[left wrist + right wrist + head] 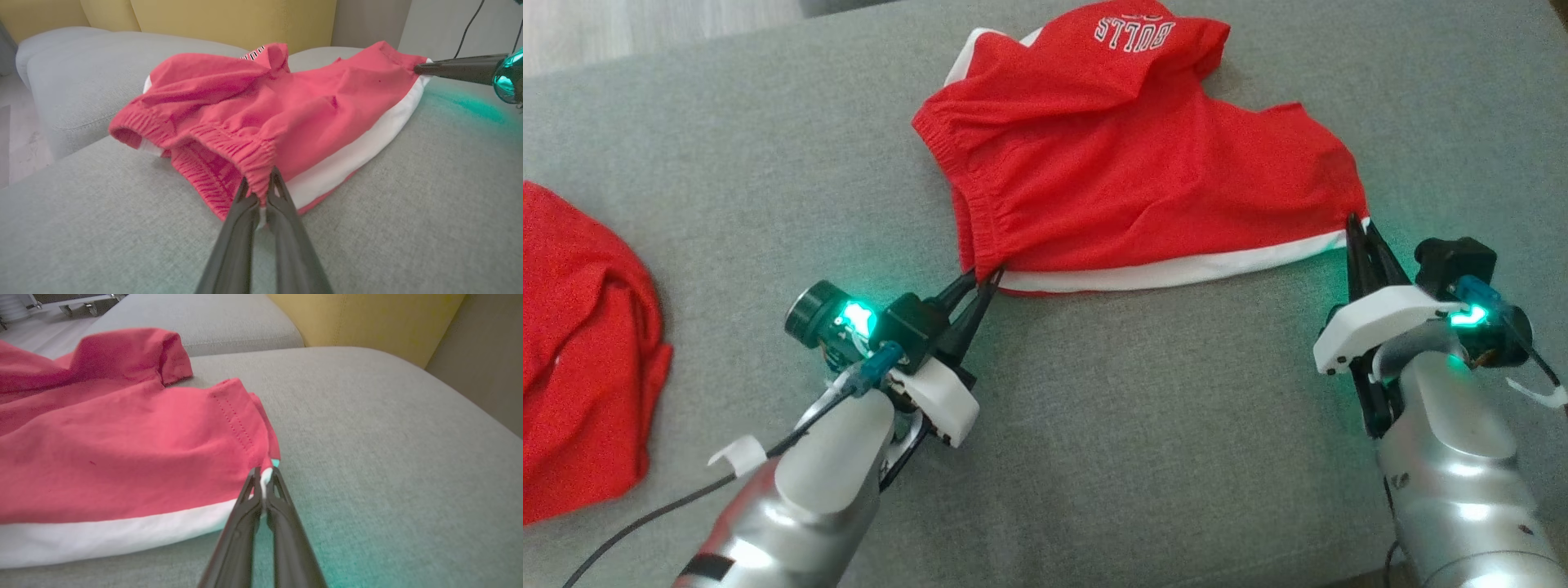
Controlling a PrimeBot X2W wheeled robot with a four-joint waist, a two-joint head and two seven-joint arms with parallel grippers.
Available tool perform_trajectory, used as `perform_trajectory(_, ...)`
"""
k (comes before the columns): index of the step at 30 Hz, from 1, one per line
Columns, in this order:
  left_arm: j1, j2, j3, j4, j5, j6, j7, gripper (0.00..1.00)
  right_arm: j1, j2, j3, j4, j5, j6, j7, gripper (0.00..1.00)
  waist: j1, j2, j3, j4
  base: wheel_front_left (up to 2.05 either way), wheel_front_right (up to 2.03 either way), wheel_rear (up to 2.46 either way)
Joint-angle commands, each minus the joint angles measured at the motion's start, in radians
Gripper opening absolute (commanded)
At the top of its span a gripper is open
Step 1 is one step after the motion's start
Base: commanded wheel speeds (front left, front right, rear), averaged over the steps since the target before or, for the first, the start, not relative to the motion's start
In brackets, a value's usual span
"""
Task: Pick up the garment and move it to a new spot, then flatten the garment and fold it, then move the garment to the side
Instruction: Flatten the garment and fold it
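Note:
The garment (pixel 1127 155) is a pair of red shorts with a white side stripe and "BULLS" lettering, lying rumpled on the grey sofa seat (pixel 1094 425). My left gripper (pixel 987 276) is shut on the garment's elastic waistband corner, seen pinched between the fingers in the left wrist view (pixel 259 190). My right gripper (pixel 1357 224) is shut on the hem corner at the white stripe, the cloth (pixel 122 457) caught at the fingertips (pixel 264 473). The stripe edge stretches between both grippers.
A second red cloth (pixel 580 351) lies crumpled at the left edge of the seat. A yellow backrest cushion (pixel 229 20) rises behind the seat. Bare grey cushion stretches in front of the garment and to its right.

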Motion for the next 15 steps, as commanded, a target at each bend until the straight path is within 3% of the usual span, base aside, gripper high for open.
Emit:
perform_trajectory(1, -0.034, 0.022, 0.039, -0.035, -0.008, 0.002, -0.011, 0.0, -0.025, -0.001, 0.021, -0.037, -0.005, -0.001, -0.014, 0.0, 0.0, 0.0, -0.012, 0.005, 0.0, 0.0, 0.0)
perform_trajectory(8, -0.022, 0.061, 0.07, -0.079, -0.032, 0.012, -0.012, 0.0, -0.023, -0.001, 0.076, -0.118, 0.005, -0.001, -0.014, 0.0, 0.0, 0.0, -0.076, 0.019, 0.0, 0.0, 0.0)
perform_trajectory(12, -0.028, 0.098, 0.093, -0.117, -0.057, 0.012, 0.005, 0.0, -0.037, -0.001, 0.166, -0.17, 0.12, -0.001, -0.014, 0.0, 0.0, 0.0, -0.128, 0.034, 0.0, 0.0, 0.0)
perform_trajectory(15, -0.078, 0.158, 0.114, -0.17, -0.063, 0.01, 0.045, 0.0, -0.078, -0.001, 0.202, -0.224, 0.175, -0.001, -0.008, 0.0, 0.0, 0.0, -0.183, 0.052, 0.0, 0.0, 0.0)
